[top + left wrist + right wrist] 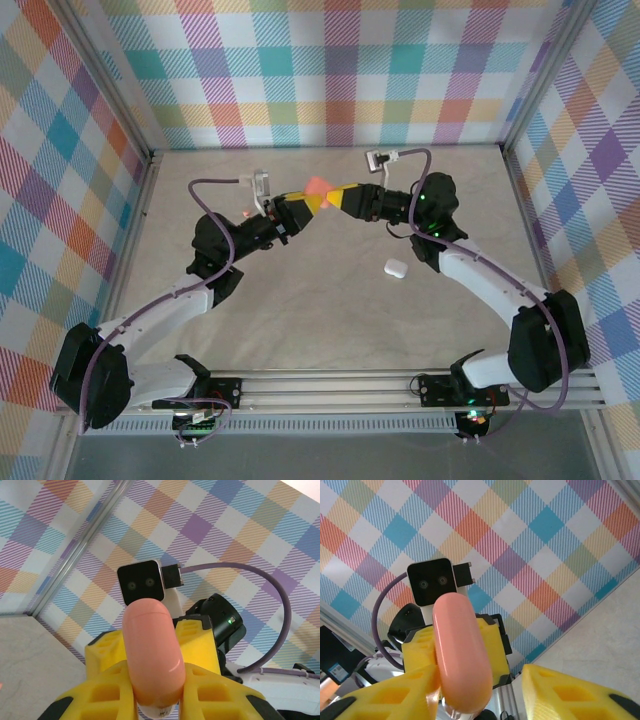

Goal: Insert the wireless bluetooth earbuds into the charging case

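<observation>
1. The charging case [318, 186] is held above the tabletop [330, 300], toward 12 o'clock, and looks closed.
2. The left claw [297, 207] is clamped on it. The right claw [343, 197] has its fingers apart, one against the case.
3. I judge the step is handing the case over; next the right claw must close on it and the left let go.
4. Count: one pink case, one white case [396, 267] at 4 o'clock, one pink speck [245, 213] at 10 o'clock, perhaps an earbud.

Pastel plaid walls [330, 70] w/ beige tabletop [330, 320]
</observation>
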You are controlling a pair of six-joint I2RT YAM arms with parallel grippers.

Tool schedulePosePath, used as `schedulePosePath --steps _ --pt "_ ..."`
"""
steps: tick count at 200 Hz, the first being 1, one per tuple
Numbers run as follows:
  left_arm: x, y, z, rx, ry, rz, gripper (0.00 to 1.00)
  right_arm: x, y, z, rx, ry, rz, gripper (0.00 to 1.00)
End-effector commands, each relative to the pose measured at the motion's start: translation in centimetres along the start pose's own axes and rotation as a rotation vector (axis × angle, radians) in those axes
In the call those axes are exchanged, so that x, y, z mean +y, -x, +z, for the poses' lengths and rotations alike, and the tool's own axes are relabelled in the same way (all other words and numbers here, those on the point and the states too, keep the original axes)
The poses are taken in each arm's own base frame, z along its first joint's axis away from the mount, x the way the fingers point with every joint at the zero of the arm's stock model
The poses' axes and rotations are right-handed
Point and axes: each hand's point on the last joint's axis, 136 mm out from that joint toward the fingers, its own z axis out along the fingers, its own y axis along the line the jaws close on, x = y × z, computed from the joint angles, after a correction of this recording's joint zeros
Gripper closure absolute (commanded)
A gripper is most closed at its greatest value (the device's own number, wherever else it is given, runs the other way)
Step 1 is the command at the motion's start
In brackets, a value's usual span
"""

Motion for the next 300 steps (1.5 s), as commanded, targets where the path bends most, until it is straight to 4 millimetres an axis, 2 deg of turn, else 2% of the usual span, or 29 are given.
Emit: schedulePosePath --steps 1,40,69,94,129,152,191,214,256,300 --pt "-2.6 2.5 0.0 -0.059 -0.075 0.045 0.99 2.3 0.7 0.5 0.004 0.076 -0.068 0.6" --pt "-2.0 2.0 0.1 -0.035 -0.055 0.045 0.97 2.7 0.4 0.6 0.028 0.085 -0.085 0.74" --pt "-1.3 1.1 -0.1 0.016 -0.001 0.081 0.74 3.1 -0.2 0.4 0.081 0.064 -0.139 0.81" --pt "-1.2 0.2 -0.6 0.086 0.033 0.145 0.48 3.6 -0.8 0.1 0.133 0.028 -0.2 0.84" --pt "-0.8 -0.2 -1.3 0.129 0.091 0.201 0.36 4.4 -1.0 -0.5 0.157 0.0 -0.28 0.86" --pt "-0.5 -0.8 -2.3 0.184 0.14 0.303 0.35 4.1 -1.3 -1.1 0.202 -0.052 -0.329 0.87" --pt "-2.5 -3.0 -4.5 0.29 0.038 0.552 0.33 4.3 -3.1 -2.2 0.332 -0.07 -0.458 0.87" --pt "-1.8 -4.4 -5.3 0.405 0.053 0.632 0.32 4.6 -4.3 -2.7 0.371 -0.032 -0.549 0.87" --pt "-3.1 -4.5 -4.5 0.397 -0.058 0.615 0.32 4.5 -6.1 -3.4 0.409 0.003 -0.709 0.88" --pt "-3.5 -4.5 -2.9 0.351 -0.146 0.521 0.37 4.4 -7.0 -3.7 0.422 0.014 -0.762 0.9"
